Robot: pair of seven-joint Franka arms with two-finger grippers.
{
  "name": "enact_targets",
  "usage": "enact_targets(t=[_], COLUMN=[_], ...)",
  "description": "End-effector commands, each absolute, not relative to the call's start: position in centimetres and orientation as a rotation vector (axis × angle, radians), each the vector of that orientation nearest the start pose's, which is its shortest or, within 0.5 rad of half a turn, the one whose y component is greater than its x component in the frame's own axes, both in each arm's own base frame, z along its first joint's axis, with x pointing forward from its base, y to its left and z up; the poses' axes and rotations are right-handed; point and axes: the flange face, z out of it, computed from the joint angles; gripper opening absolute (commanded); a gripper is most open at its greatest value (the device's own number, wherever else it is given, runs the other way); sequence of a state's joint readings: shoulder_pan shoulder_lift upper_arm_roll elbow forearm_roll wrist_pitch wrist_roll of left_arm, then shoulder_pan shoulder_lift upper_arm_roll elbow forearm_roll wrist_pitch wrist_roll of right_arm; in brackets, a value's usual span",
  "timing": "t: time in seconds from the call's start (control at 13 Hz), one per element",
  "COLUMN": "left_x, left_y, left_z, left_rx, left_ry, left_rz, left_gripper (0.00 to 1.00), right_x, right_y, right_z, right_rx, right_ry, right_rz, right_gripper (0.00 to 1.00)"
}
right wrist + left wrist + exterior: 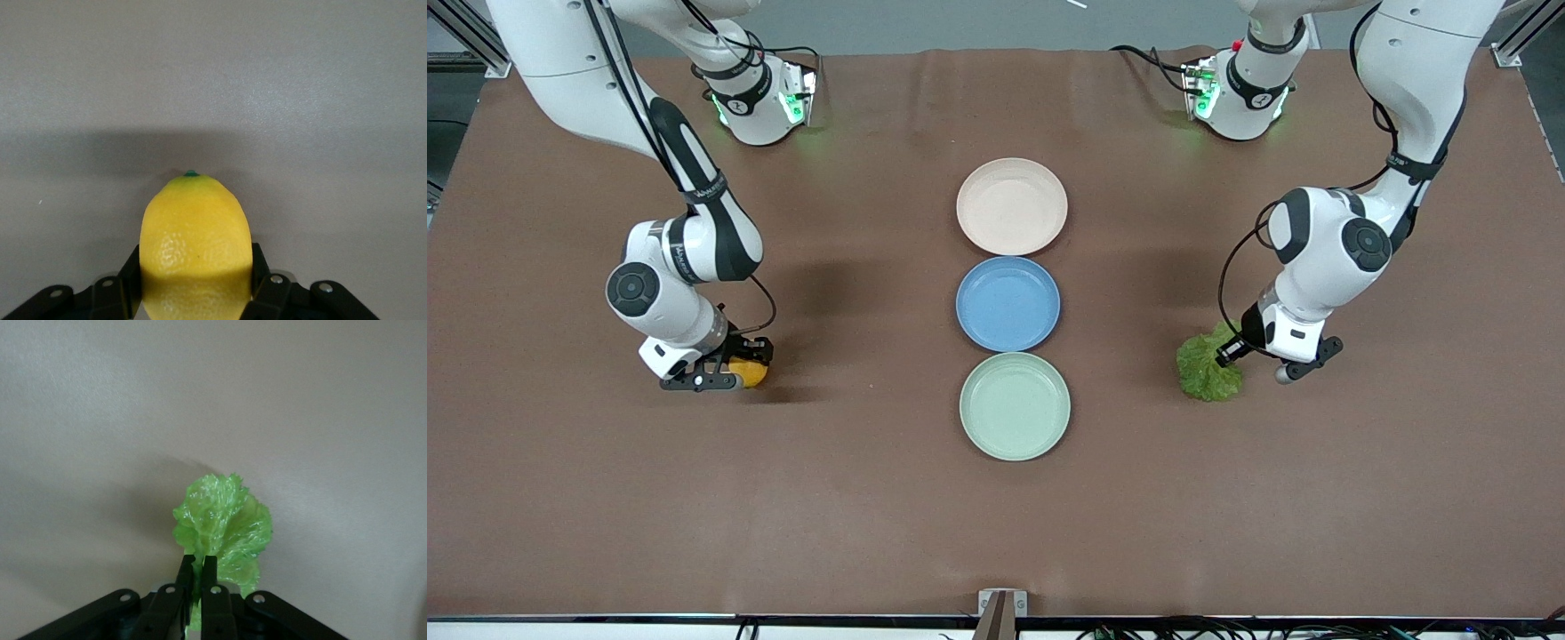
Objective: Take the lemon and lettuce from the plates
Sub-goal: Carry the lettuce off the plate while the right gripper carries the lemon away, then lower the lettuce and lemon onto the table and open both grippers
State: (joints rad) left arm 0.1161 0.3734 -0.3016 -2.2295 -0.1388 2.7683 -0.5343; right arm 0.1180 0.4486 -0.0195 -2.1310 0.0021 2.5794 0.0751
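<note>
My right gripper [740,372] is shut on the lemon [750,372], low over the brown table toward the right arm's end, well away from the plates. In the right wrist view the yellow lemon [195,250] fills the gap between the fingers [127,277]. My left gripper [1232,352] is shut on the lettuce [1208,366], low over the table toward the left arm's end. The left wrist view shows the green leaf [225,527] pinched between my fingertips [209,568]. The beige-pink plate [1011,205] and the mint green plate [1015,405] are both bare.
A bare blue plate [1008,303] lies between the two task plates in a row down the table's middle. The brown table [871,498] stretches wide around them. The arm bases stand along the edge farthest from the front camera.
</note>
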Motion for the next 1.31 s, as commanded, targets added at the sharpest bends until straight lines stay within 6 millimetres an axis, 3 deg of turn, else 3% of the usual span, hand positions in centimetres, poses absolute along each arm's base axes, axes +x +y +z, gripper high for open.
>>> enact_targets(t=[0.0,0.08,0.15,0.23,0.38,0.69,0.85,1.0,1.08,1.23], left_x=[55.3,55.3,55.4,55.6,56.4,58.4,58.6,58.5,58.0,57.7], left_y=[-9.2,-9.2,-9.2,-9.2,-9.3,-9.3,-9.0,-6.8,-6.4,-4.4], left_z=[22.2,22.3,22.3,22.7,23.7,27.0,29.9,34.2,36.8,41.8], left_rx=[-3.268,-3.270,-3.272,-3.275,-3.279,-3.282,-3.205,-3.143,-3.127,-3.105], left_ry=[-0.734,-0.721,-0.708,-0.693,-0.682,-0.657,-0.379,-0.244,-0.121,-0.046], left_rz=[-0.195,-0.199,-0.203,-0.217,-0.256,-0.271,-0.194,-0.094,-0.066,-0.017], left_gripper=[0.09,0.13,0.26,0.55,1.00,0.99,0.99,0.99,0.99,0.99], right_x=[57.2,57.2,57.6,57.8,58.9,63.1,64.5,65.0,65.2,65.7], right_y=[5.4,5.5,5.4,5.4,5.5,5.8,5.5,4.5,3.4,0.5], right_z=[19.0,19.0,19.5,19.9,21.4,29.1,33.5,37.7,39.7,42.8], right_rx=[-3.146,-3.145,-3.145,-3.144,-3.146,-3.151,-3.151,-3.152,-3.148,-3.139], right_ry=[-0.065,-0.075,-0.068,-0.065,-0.067,-0.069,-0.061,-0.039,-0.052,-0.077], right_rz=[-0.003,-0.003,-0.008,-0.008,0.031,0.206,0.277,0.289,0.299,0.293], right_gripper=[0.57,1.00,1.00,1.00,1.00,1.00,1.00,1.00,1.00,1.00])
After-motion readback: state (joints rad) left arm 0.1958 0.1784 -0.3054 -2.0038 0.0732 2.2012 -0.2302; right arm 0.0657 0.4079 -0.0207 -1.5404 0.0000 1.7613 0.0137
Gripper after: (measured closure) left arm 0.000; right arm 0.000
